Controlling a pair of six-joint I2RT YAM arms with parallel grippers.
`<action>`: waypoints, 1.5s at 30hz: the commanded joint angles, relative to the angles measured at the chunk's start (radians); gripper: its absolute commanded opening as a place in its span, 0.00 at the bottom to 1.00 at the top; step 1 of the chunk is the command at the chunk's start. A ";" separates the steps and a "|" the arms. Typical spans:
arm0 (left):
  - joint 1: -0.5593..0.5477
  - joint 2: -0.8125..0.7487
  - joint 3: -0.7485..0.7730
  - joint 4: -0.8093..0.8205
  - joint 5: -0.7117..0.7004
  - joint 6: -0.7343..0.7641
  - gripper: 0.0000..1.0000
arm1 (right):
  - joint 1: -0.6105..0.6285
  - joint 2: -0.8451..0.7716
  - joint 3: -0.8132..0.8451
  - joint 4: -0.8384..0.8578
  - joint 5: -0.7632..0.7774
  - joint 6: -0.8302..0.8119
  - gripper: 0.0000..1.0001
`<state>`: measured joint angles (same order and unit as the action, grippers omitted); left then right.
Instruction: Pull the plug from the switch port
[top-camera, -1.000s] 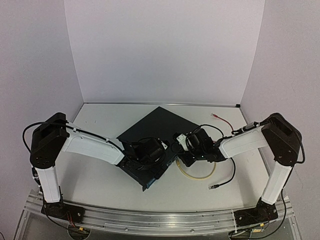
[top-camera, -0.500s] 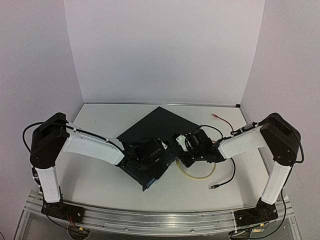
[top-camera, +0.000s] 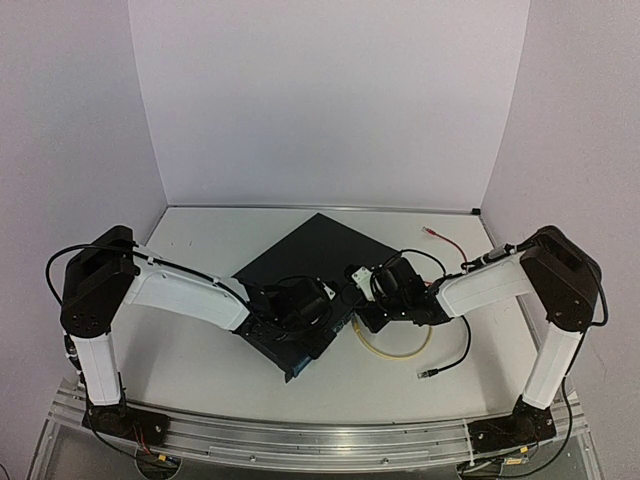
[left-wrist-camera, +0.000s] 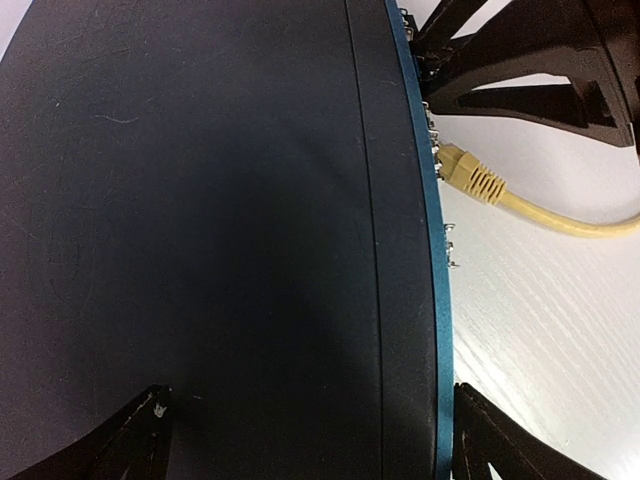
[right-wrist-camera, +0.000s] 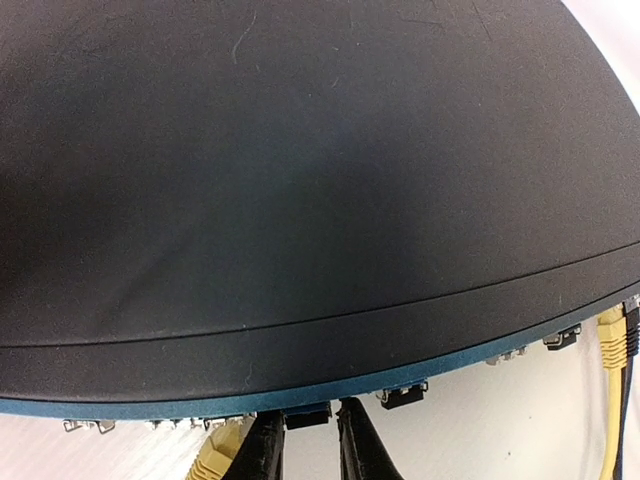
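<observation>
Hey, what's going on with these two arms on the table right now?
Two robot arms are working on a switch to pull out a small black plug. The left gripper is spread wide over the switch's near end. The right gripper, fingers nearly together, is at the port face with its fingertips on either side of the plug. The plug sits in its port.

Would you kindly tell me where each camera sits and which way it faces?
Top external: above, behind the arms, looking down; both show whole.
Left wrist: above the switch, looking down; its spread fingers show.
Right wrist: above the switch, looking down on its top and port edge; its close-set fingers show.
Both wrists share the yellow plug.
</observation>
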<state>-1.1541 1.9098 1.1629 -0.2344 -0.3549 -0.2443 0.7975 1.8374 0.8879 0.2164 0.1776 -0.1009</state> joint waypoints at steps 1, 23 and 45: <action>-0.020 0.060 -0.014 -0.085 0.120 -0.047 0.94 | 0.007 -0.035 0.010 0.039 0.005 0.003 0.17; -0.022 0.077 -0.006 -0.084 0.117 -0.067 0.93 | 0.017 -0.044 -0.027 0.092 0.058 -0.054 0.05; -0.001 0.149 0.026 -0.162 0.078 -0.206 0.93 | 0.003 0.020 -0.323 0.700 0.039 0.148 0.01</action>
<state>-1.1716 1.9574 1.2216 -0.2547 -0.4070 -0.3588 0.8063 1.8490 0.6053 0.7684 0.1989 -0.0469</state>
